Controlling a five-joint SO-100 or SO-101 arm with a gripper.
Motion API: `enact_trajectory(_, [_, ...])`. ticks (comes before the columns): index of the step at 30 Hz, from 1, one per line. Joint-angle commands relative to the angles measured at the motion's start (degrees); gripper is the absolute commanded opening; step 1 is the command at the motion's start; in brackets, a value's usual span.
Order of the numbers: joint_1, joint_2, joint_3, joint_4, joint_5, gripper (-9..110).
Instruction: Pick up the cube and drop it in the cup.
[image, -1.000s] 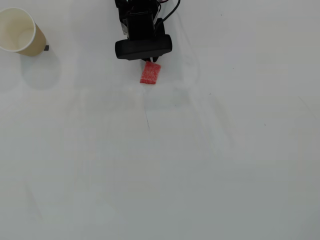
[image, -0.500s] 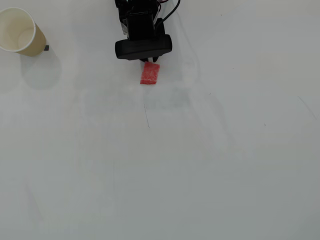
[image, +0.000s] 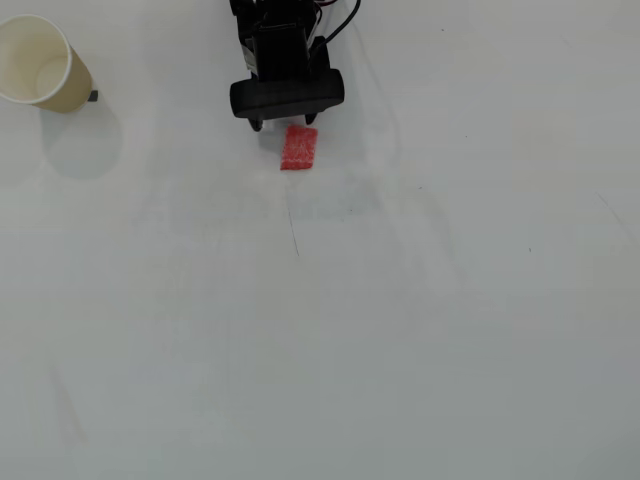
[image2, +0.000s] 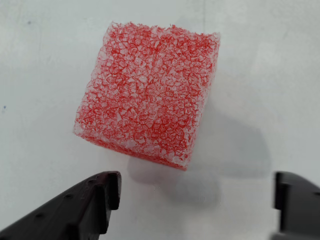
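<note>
- Cube (image2: 147, 92): red, spongy block lying flat on the white table (image: 400, 330), touching nothing; in the overhead view its long axis runs nearly up-down, slightly tilted.
- Gripper (image2: 195, 192): fingers wide apart, empty; in the wrist view the block sits just beyond the fingertips, not yet between them, and closer to the left finger (image2: 100, 192).
- Judgement: a short advance, biased to centre the block, is needed before closing.
- Cup (image: 40, 62): tan paper, upright, well apart at the overhead view's upper left.
</note>
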Motion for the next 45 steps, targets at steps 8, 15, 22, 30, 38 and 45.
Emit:
enact_trajectory(8, [-0.44, 1.76, 1.93, 0.18, 0.18, 39])
enact_trajectory(15, [-1.14, 1.76, 1.93, -0.53, -0.18, 39])
enact_trajectory(22, [-4.13, 1.67, 1.93, -3.43, -0.44, 40])
enact_trajectory(30, [-7.73, 1.41, 0.97, -5.45, -0.44, 41])
enact_trajectory(38, [-9.49, -2.64, -2.81, -5.01, -0.44, 41])
enact_trajectory(45, [-9.14, -5.98, -4.92, -5.80, -0.44, 41])
